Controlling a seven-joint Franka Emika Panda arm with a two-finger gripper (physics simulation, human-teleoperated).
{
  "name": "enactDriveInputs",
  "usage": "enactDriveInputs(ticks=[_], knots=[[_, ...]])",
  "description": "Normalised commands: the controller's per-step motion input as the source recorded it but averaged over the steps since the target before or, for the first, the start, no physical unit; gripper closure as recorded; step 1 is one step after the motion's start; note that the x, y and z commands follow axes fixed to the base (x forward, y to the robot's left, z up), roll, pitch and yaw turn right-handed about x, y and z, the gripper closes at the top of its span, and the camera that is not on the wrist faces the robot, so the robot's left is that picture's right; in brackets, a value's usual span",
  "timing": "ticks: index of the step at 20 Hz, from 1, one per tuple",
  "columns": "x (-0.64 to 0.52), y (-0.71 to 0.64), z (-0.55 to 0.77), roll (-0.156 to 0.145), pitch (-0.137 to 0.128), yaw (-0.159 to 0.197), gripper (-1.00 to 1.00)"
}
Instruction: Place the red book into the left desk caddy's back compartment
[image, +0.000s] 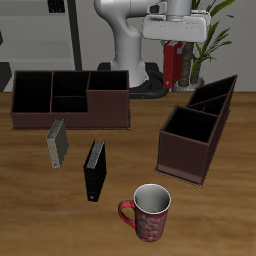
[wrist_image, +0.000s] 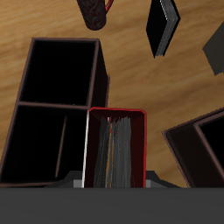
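My gripper (image: 173, 42) was clenched on the red book (wrist_image: 115, 149), which hung from it upright, high above the table. In the wrist view I looked straight down the book's dark grey page edges between its dark red covers, the fingers themselves hidden behind it. From the exterior view the book (image: 173, 62) showed as a red slab below the white hand, up near the arm's base and behind the left desk caddy (image: 198, 130).

Below the book in the wrist view lay that caddy (wrist_image: 52, 105), its dividing wall separating two dark compartments; the book sat just beside its wall, not over either opening as far as I could judge. The back compartment (image: 215, 97), the rear part of the divided middle section, stood open.

Nearer the table's front edge stood a red patterned mug (image: 150, 212). Between it and the long wide caddy (image: 70, 98) were the black book (image: 93, 170), standing upright, and the grey book (image: 56, 145) beside it, apart from each other. A potted plant (image: 215, 35) stood farther back, behind the arm.
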Motion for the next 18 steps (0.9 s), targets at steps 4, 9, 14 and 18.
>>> enactDriveInputs(ticks=[4, 9, 14, 18], knots=[[-0.02, 0.25, 0.02, 0.054, -0.001, 0.031, 1.0], [0.04, 0.23, 0.13, 0.037, -0.029, 0.021, 1.0], [0.07, 0.26, 0.09, 0.034, -0.03, 0.023, 1.0], [0.1, 0.21, 0.08, 0.025, -0.008, -0.002, 1.0]])
